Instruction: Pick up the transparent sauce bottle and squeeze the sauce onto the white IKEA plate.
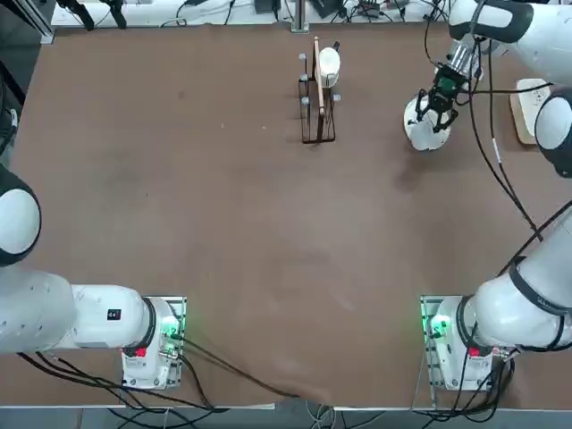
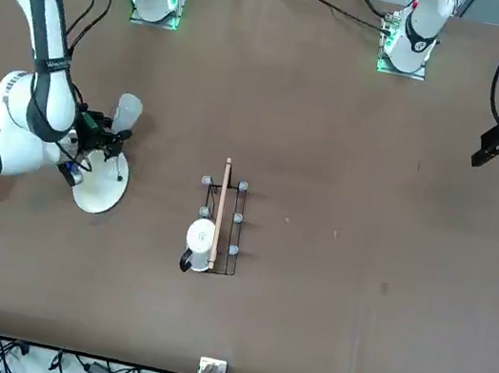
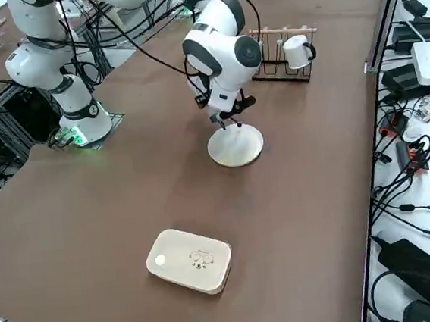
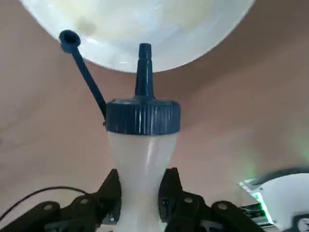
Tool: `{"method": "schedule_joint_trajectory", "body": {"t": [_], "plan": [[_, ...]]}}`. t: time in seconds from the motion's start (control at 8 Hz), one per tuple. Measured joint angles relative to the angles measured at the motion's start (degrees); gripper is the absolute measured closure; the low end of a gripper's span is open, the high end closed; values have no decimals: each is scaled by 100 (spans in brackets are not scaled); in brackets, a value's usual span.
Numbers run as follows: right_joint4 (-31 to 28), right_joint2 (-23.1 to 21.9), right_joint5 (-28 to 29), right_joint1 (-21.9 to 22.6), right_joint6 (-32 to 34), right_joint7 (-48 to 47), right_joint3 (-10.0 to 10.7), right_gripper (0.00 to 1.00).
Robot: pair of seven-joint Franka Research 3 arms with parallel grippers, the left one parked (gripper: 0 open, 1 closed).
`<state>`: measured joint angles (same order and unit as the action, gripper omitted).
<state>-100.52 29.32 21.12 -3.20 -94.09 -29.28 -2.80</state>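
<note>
Your right gripper (image 4: pixel 140 198) has its fingers (image 4: pixel 112 193) clenched on the transparent sauce bottle (image 4: pixel 141 159), pinching the soft body into a waist below the blue top. In the wrist view the nozzle points at the white IKEA plate (image 4: pixel 193 29), and the nozzle's little cap hangs off to one side on its tether. From the front you can see the bottle (image 2: pixel 127 114) tilted in the grip, held above the plate (image 2: pixel 99 189) at its rim; whether any sauce has landed on the plate cannot be told.

The plate (image 1: pixel 420 132) sits toward the far right corner of the tabletop (image 1: pixel 223 223), with the gripper (image 1: pixel 438 100) over it. From the right side, the plate (image 3: pixel 236 145) lies flat and partly under the wrist.

Around you: a white rounded-rectangular dish (image 3: pixel 190 260) lies near the right edge of the tabletop, well apart from the plate and closer to that edge. A dark wire rack (image 1: pixel 316 105) stands near the middle of the far edge, holding a white mug (image 1: pixel 329 64). The rack is well to the left of the plate, with bare tabletop between them. Nothing lies between the gripper and the plate except the bottle itself. The arm's own black cable (image 1: pixel 496 143) loops down beside the wrist, clear of the plate.
</note>
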Motion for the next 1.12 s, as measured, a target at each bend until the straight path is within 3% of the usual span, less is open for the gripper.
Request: {"method": "schedule_joint_trajectory", "body": {"t": [0.62, 1.12], "plan": [[-55, 27, 669, 142, -660, 0, -2, 62], [20, 130, 814, 102, -1037, 0, 22, 62]]}}
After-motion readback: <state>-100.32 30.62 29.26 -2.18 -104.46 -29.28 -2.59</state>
